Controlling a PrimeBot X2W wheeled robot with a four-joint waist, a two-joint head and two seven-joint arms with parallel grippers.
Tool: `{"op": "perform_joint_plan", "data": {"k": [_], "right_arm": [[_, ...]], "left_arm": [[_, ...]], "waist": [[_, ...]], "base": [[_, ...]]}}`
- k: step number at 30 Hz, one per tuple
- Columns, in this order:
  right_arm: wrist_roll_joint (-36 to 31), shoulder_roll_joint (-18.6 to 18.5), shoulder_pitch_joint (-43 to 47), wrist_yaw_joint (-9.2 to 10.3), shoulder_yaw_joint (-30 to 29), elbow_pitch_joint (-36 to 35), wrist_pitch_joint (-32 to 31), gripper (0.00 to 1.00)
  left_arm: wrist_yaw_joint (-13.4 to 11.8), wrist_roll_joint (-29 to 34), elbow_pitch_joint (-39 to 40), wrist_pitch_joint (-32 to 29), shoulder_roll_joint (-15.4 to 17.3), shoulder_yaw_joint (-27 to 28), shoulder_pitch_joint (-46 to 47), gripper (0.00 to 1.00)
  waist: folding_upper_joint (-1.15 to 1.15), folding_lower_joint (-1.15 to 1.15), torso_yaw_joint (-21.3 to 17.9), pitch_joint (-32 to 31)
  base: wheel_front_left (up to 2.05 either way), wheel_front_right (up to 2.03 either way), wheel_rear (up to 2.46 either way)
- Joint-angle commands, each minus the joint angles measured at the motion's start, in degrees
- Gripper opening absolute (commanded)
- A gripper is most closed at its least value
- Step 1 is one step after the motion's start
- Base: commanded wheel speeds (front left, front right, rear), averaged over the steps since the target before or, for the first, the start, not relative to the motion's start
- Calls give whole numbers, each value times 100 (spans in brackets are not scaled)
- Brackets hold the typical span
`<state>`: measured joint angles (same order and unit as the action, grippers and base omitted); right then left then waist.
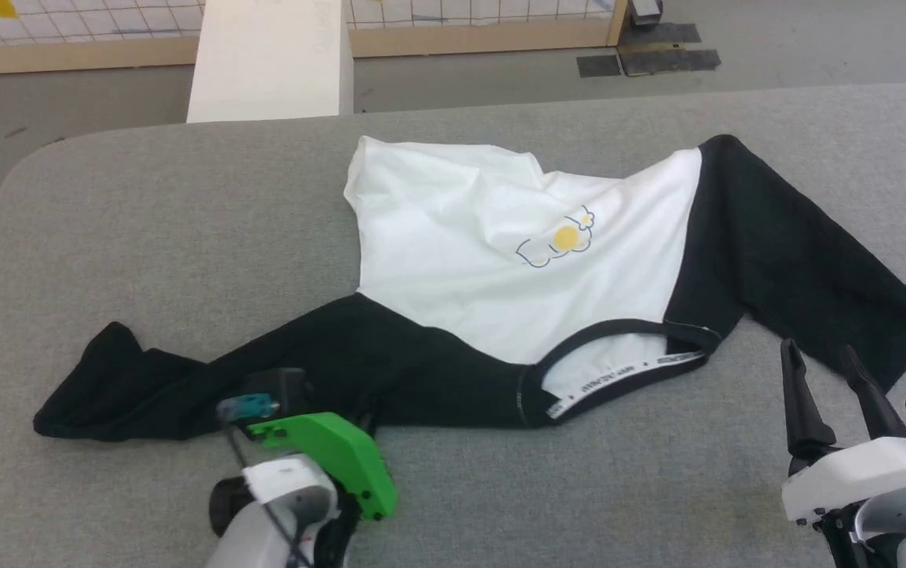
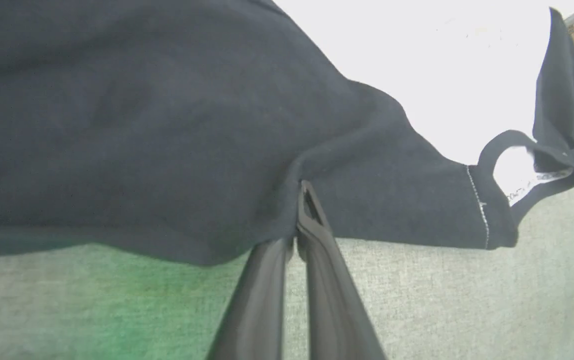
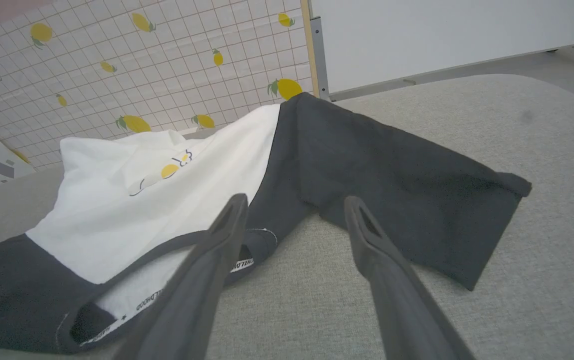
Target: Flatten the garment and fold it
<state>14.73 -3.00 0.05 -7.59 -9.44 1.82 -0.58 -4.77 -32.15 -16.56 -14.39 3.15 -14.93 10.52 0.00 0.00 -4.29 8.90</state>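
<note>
The garment (image 1: 453, 260) was white with black sleeves and collar trim, its small yellow-and-blue graphic (image 1: 559, 241) toward 3 o'clock. The table (image 1: 145, 237) was plain grey. At 12 o'clock, a white grid-patterned wall (image 3: 117, 65) bore yellow lemons.

Robot lab, padded tbl (image 1: 145, 237), lemon-print partition (image 3: 117, 65)

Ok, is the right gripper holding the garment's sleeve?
No, the right gripper stands open, its fingers spread wide near the garment, gripping nothing.

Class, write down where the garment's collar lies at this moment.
In the head view the collar lies at the garment's near edge, right of centre on the grey table, to the left of the open right gripper.
</note>
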Motion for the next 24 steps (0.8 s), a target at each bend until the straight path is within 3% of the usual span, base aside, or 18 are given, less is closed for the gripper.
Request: {"op": "perform_joint_plan", "data": {"k": [1,12,17,24], "right_arm": [[28,12,-25,10,-15,-6,-15,100],[-26,13,115,10,-53,23,-462,100],[-38,13,130,10,103,69,-865,100],[144,13,-387,10,388,572,-1643,100]], "left_arm": [[-59,-91,68,96,88,128,-112,0],[-562,-325,859,501,583,1104,-760,0],[-734,-280,1029,627,673,1283,-884,0],[-767,-251,1122,668,707,1277,-837,0]], "waist": [[0,0,65,-57],[0,0,294,-200],[0,0,321,-213],[0,0,364,11]], "base": [[0,0,0],[0,0,0],[0,0,0],[0,0,0]]}}
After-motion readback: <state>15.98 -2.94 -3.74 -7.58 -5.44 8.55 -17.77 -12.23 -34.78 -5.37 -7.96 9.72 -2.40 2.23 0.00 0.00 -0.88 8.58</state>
